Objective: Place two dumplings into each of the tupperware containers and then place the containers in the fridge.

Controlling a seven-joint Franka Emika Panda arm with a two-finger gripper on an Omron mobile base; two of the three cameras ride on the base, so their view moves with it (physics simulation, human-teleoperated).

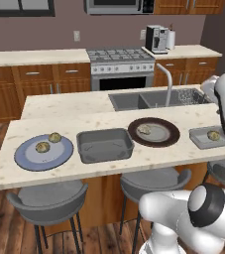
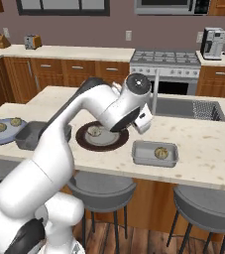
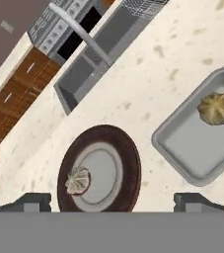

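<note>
Dark fingertips (image 3: 34,201) of the gripper (image 3: 113,201) stand wide apart, holding nothing — to the right of the brown plate (image 3: 133,168), which carries one dumpling (image 3: 77,180) at its 8 o'clock. At 2 o'clock from the plate sits a grey tupperware container (image 3: 182,153) with one dumpling (image 3: 217,108) inside. Two more dumplings (image 1: 43,147) lie on the blue-grey plate (image 1: 27,158), beside an empty container (image 1: 104,145).
</note>
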